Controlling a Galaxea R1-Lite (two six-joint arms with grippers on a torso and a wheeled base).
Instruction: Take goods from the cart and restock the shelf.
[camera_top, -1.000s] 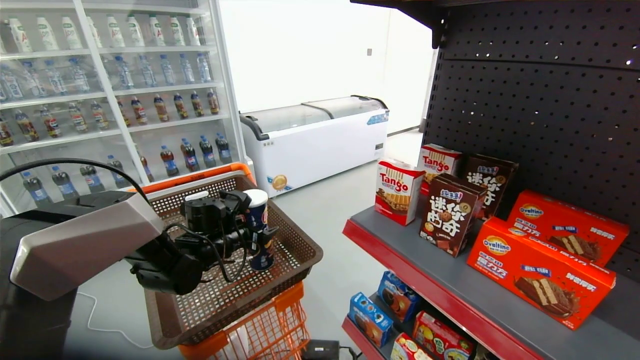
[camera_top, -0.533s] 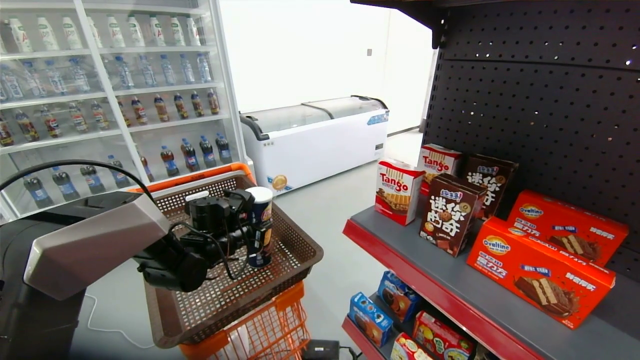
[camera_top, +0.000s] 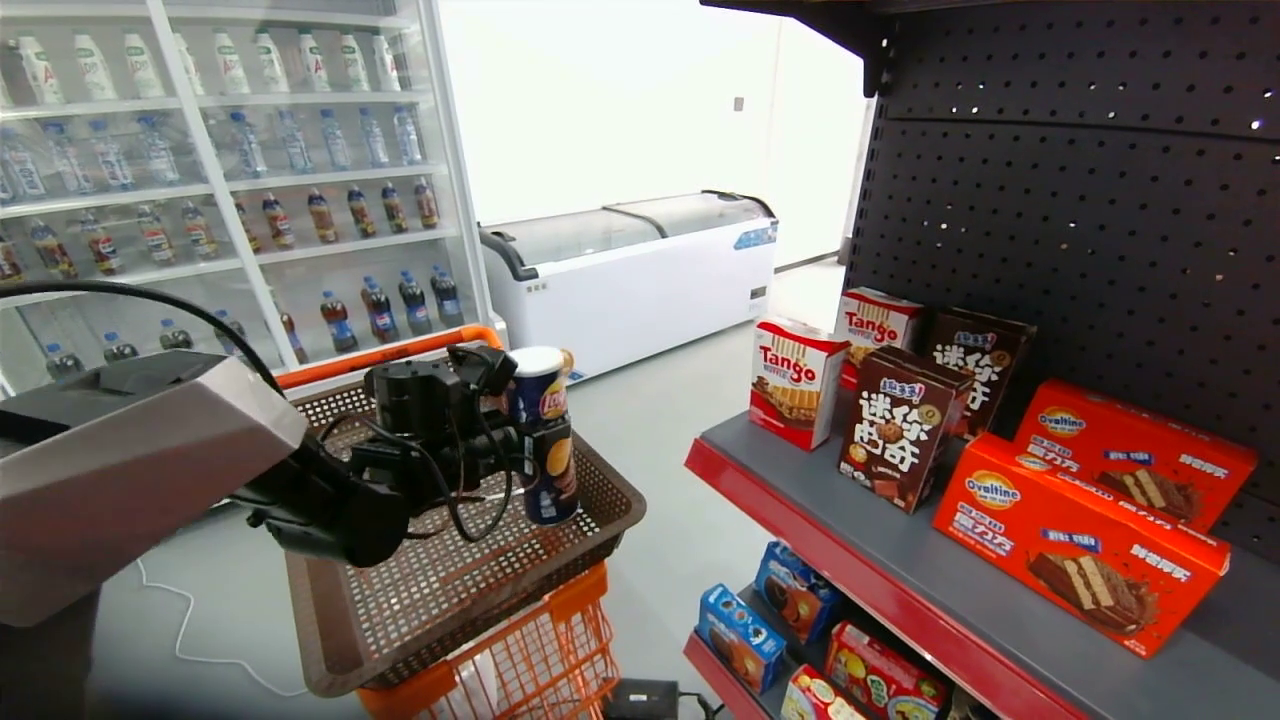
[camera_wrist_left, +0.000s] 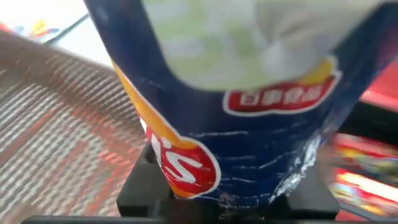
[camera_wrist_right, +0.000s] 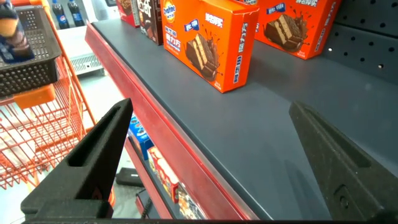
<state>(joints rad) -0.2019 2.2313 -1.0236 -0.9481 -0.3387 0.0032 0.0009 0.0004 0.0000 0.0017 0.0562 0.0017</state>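
1. Head view: L gripper (camera_top: 522, 440) has its fingers closed on 1 chips can (camera_top: 548, 440), one each side at mid-height. The can is upright, held over the brown basket (camera_top: 600, 500) atop the orange cart (camera_top: 560, 650), near the basket's shelf-side rim.
2. Can label: dark blue body, white lid, red oval logo w/ white script on a yellow patch, chip pic below. L wrist view has the same can (camera_wrist_left: 236, 118) close up, w/ a red banner carrying white characters above the red-yellow logo.
3. Shelf (camera_top: 800, 490) has a grey deck, red front edge and black pegboard back. On it:
   - 2 red-white wafer boxes (camera_top: 795, 380)
   - brown biscuit boxes (camera_top: 900, 430) w/ big white characters, at least 2, exact count unclear
   - 2 orange cake boxes (camera_top: 1080, 540), each w/ a blue-yellow oval logo and a cake-slice pic, standing on their long edge
4. Lower tier: 2 blue boxes (camera_top: 740, 635) and 2 red boxes (camera_top: 880, 675) partly seen.
5. R gripper (camera_wrist_right: 209, 106) has its fingers spread wide w/ nothing between. It hangs above the bare grey deck, near the orange boxes.
6. Vs 1 s ago: the can is higher and farther toward the shelf side of the basket, and turned so the logo faces the head cam. L arm has risen w/ it. Shelf goods unchanged.
7. Behind: glass-door cooler (camera_top: 230, 180) w/ rows of bottles, and 1 white chest freezer (camera_top: 640, 280).
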